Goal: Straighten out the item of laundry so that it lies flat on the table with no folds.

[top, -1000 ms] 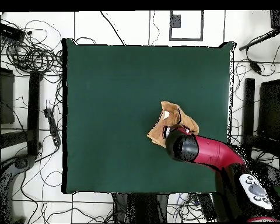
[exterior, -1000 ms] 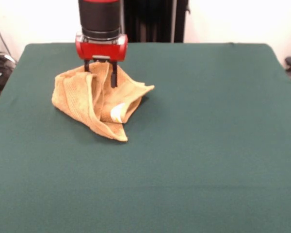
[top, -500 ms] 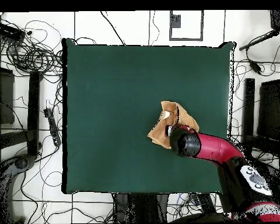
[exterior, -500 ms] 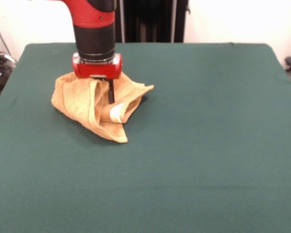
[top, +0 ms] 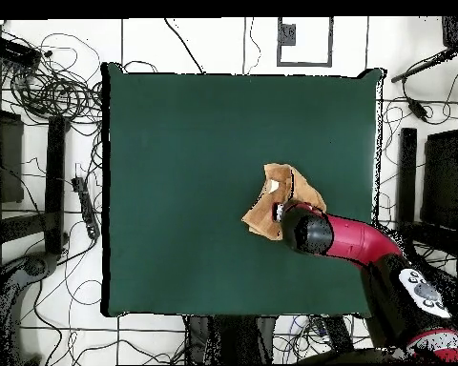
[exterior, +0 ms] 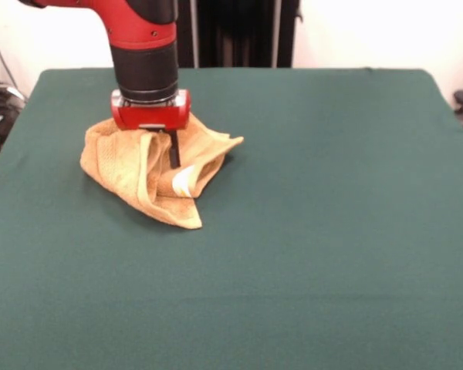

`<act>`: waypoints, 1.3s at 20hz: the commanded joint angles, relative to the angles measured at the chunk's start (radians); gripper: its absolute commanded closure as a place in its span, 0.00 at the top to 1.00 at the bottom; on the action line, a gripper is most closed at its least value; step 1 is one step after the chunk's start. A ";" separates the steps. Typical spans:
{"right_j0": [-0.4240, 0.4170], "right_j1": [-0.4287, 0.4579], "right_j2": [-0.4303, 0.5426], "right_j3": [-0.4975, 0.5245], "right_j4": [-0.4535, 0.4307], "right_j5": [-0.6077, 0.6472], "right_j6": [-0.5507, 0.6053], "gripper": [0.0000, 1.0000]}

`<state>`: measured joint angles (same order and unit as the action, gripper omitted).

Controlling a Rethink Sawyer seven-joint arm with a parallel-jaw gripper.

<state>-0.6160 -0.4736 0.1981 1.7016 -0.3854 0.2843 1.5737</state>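
Note:
The orange-tan towel (exterior: 123, 166) lies crumpled in a folded heap on the left far part of the green table (exterior: 332, 231). Its white label (exterior: 184, 181) shows on the front fold. My gripper (exterior: 154, 158) is lowered into the top of the heap, open. One black finger (exterior: 172, 149) shows right of a raised fold. The other is hidden behind the cloth. In the overhead view the towel (top: 264, 214) lies right of the middle of the table (top: 176, 172), and the arm's wrist (top: 307, 232) covers its near edge.
Cables and stands (top: 52, 95) lie on the floor round the table. The table's left edge in the front view (exterior: 15, 139) is near the towel.
The gripper has come down and shifted slightly left in the front view, sinking into the towel heap. The towel has barely changed shape.

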 commanded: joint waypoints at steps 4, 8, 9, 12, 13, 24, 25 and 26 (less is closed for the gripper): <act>0.013 0.082 0.103 -0.104 -0.058 0.016 -0.029 1.00; 0.030 0.046 0.088 -0.071 -0.053 0.017 -0.004 1.00; 0.032 0.026 0.088 -0.057 -0.048 0.022 0.001 1.00; 0.025 -0.063 0.105 -0.008 -0.008 0.075 0.011 1.00; 0.020 -0.095 0.110 0.007 0.006 0.095 0.013 1.00; 0.014 -0.185 0.135 0.020 0.022 0.166 -0.007 1.00; 0.016 -0.178 0.134 0.017 0.020 0.158 -0.002 1.00; 0.017 -0.171 0.133 0.018 0.017 0.148 0.003 1.00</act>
<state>-0.6132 -0.6592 0.2142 1.7087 -0.3861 0.3439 1.5735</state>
